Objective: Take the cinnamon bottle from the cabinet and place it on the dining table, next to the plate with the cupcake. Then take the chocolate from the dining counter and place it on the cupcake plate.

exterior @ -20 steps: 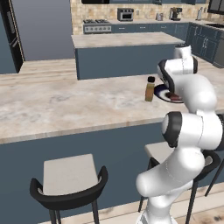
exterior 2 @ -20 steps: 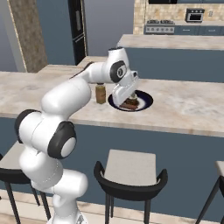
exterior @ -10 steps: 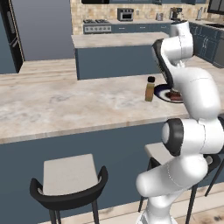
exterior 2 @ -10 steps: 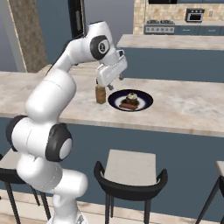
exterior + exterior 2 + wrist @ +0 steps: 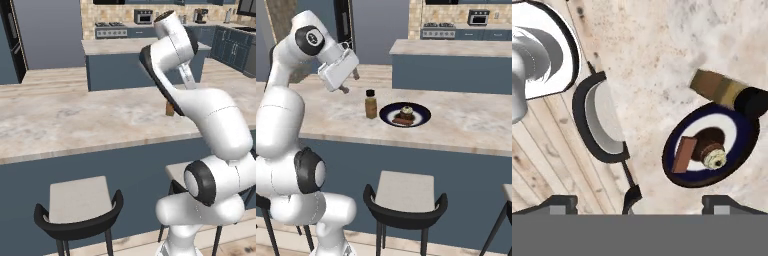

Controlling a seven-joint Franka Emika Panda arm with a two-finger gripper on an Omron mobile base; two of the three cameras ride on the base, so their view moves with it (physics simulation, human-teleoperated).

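The brown cinnamon bottle (image 5: 371, 104) with a black cap stands upright on the marble dining counter (image 5: 466, 125), just left of the dark blue plate (image 5: 387, 114). On that plate sit the cupcake (image 5: 406, 110) and a brown chocolate bar (image 5: 402, 120). My gripper (image 5: 351, 82) hangs open and empty, high above the counter and left of the bottle. The hand view looks down on the bottle (image 5: 719, 89), plate (image 5: 673, 134), cupcake (image 5: 711, 151) and chocolate (image 5: 684, 154), with the gripper (image 5: 643, 204) spread wide. My arm hides most of the bottle (image 5: 170, 108) in the left base view.
Black stools with grey seats stand along the counter's near side (image 5: 405, 196) (image 5: 80, 204) (image 5: 604, 120). A second island (image 5: 456, 60) runs behind the counter, with wooden floor between them. Stove and appliances line the back wall.
My hand has risen from just over the plate and swung up and away to the left. Bottle, plate, cupcake and chocolate have stayed put.
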